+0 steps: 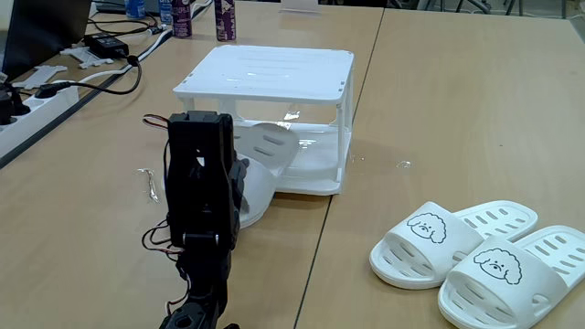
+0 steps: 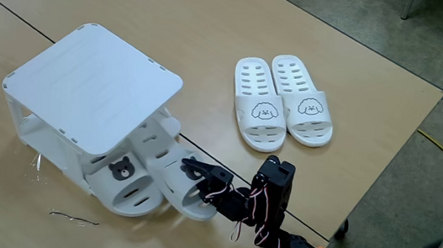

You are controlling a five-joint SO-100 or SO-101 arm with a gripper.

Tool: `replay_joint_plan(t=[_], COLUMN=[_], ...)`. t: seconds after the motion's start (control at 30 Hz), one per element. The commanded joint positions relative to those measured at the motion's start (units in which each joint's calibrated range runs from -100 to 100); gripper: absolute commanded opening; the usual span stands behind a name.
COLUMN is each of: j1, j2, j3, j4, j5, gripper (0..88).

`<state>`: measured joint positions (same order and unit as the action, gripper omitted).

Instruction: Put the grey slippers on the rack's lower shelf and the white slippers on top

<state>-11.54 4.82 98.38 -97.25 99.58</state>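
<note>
The white two-tier rack (image 1: 274, 73) (image 2: 95, 83) stands mid-table. One grey slipper (image 2: 121, 184) with a bear face lies partly in the lower shelf (image 1: 315, 174), its toe sticking out of the front. A second grey slipper (image 1: 270, 146) (image 2: 182, 202) is tilted at the shelf's opening beside it, and my gripper (image 1: 241, 181) (image 2: 194, 178) is shut on its strap end. The white slippers (image 1: 439, 242) (image 2: 283, 102) with puppy faces lie side by side on the table, apart from the rack. The rack's top shelf is bare.
A power strip (image 1: 37, 100), cables and bottles (image 1: 224, 18) sit at the back left in a fixed view. A thin loose wire (image 1: 146, 183) (image 2: 74, 219) lies on the table near the rack. The table edge (image 2: 386, 161) runs close beyond the white slippers.
</note>
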Motion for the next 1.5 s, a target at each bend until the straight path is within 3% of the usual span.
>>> replay_joint_plan(t=[0.0,0.3,0.6,1.1,1.47], j1=[0.02,6.27,6.27,7.51,7.59], j2=[0.18,0.27,0.35,31.57,38.47], j3=[-1.36,-19.4,-43.22,-81.83,-99.96], j4=[0.19,18.48,42.98,44.79,54.29], j5=[0.42,0.42,0.42,0.42,0.42], gripper=[0.7,0.7,0.7,0.7,0.7])
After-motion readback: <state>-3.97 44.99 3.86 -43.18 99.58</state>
